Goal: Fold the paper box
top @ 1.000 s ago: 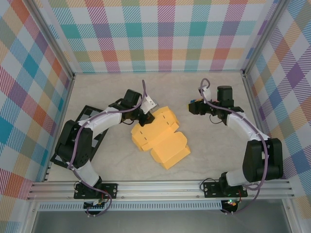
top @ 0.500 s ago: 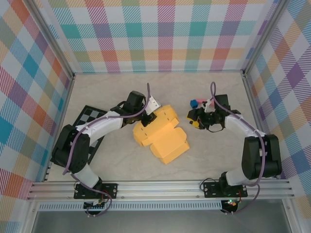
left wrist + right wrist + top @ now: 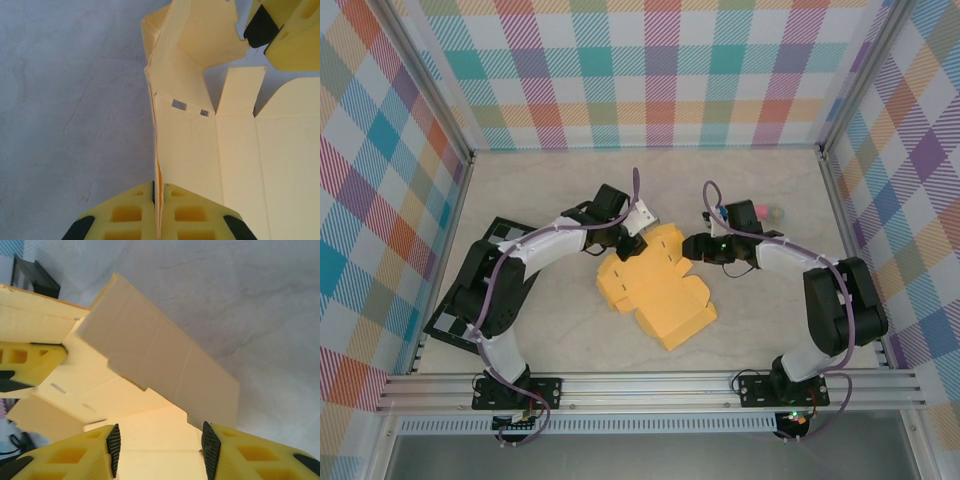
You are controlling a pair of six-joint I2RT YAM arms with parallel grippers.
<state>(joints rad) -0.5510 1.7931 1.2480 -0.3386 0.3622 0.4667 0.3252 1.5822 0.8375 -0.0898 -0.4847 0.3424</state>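
Observation:
The paper box (image 3: 658,292) is a yellow-orange die-cut sheet lying partly folded in the middle of the table. My left gripper (image 3: 628,243) is shut on its upper left edge, and in the left wrist view the thin card edge (image 3: 159,165) runs straight into my left gripper (image 3: 158,189). My right gripper (image 3: 693,248) is at the sheet's upper right corner. In the right wrist view my right gripper (image 3: 161,446) stands open over a flat panel (image 3: 155,440), with a raised flap (image 3: 155,360) just ahead of it. The right fingers (image 3: 282,30) show in the left wrist view.
A black-and-white checkered board (image 3: 470,290) lies at the left under the left arm. A pink stick with a blue end (image 3: 752,212) lies behind the right arm. Plaid walls and metal rails close in the table on three sides.
My right gripper has swung left from the pink stick to the box's upper right corner. The left gripper has edged right with the card's edge, and the sheet has shifted.

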